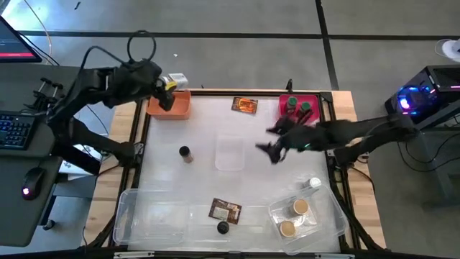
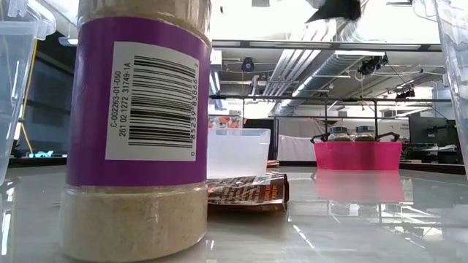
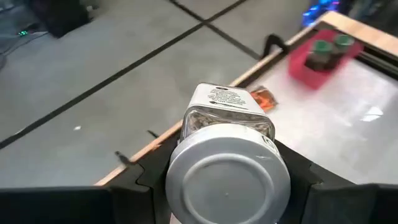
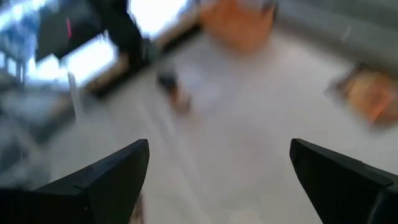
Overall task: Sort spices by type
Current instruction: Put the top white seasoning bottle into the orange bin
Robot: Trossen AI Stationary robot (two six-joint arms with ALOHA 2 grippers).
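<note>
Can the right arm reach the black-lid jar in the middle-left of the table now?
Probably yes. The right gripper is open and empty, and only a clear plastic tray lies between it and the black-lid jar.

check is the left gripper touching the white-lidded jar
Touching. In the left wrist view the left gripper has its dark fingers pressed against both sides of the white-lidded jar, with no gap showing, holding it clear of the table.

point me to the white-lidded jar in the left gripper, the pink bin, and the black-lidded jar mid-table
white-lidded jar (image 3: 229, 175), left wrist view, on its lid.
pink bin (image 1: 284, 108), high view, on its left rim.
black-lidded jar (image 1: 185, 152), high view, on its lid.
</note>
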